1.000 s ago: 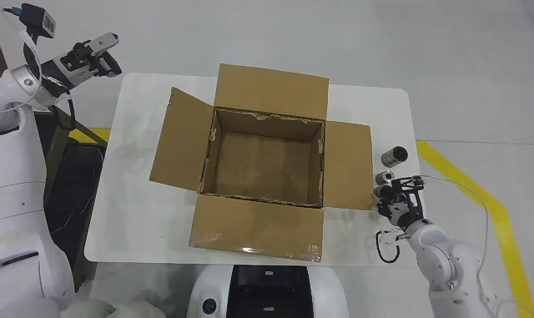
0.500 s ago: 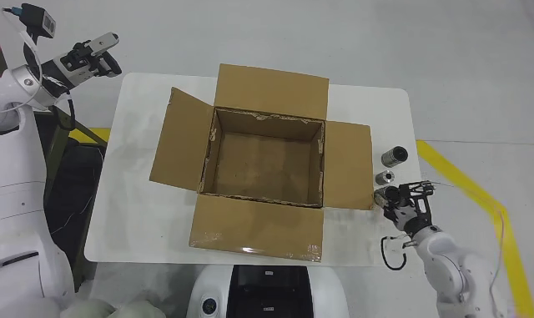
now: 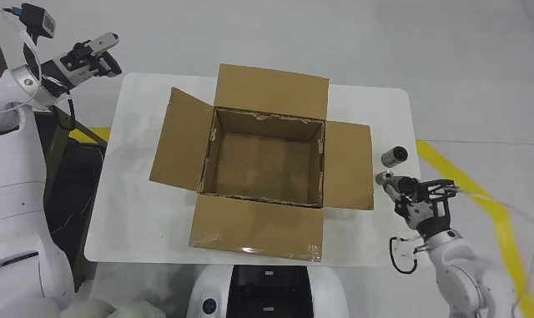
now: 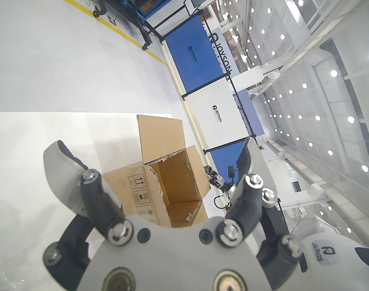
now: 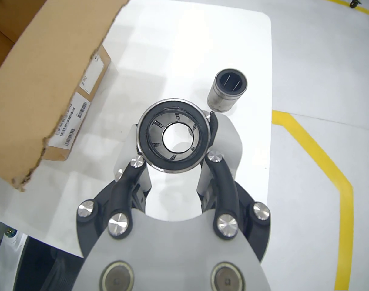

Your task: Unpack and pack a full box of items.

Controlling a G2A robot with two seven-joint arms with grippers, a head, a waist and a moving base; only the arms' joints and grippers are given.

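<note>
My left gripper (image 3: 102,54) hangs off the table's (image 3: 142,226) far left corner, fingers spread apart with nothing between them, well away from the work. The box (image 3: 264,158) sits mid-table with all four flaps folded out and its floor bare, so I judge this is the start of packing.

To its right, my right gripper (image 3: 415,194) is clamped on a bearing (image 5: 148,140), one finger on each side of the steel sleeve, the bore pointing along my wrist. It is held just beside the box's right flap (image 3: 349,164). A second bearing (image 5: 227,90) stands on its end on the table close by.

To do this well I should rise enough to clear that flap before going across. The sleeve looks smooth and heavy, so I should keep the squeeze firm. A round part will likely roll, so I would set it low, against a wall or in a corner.
</note>
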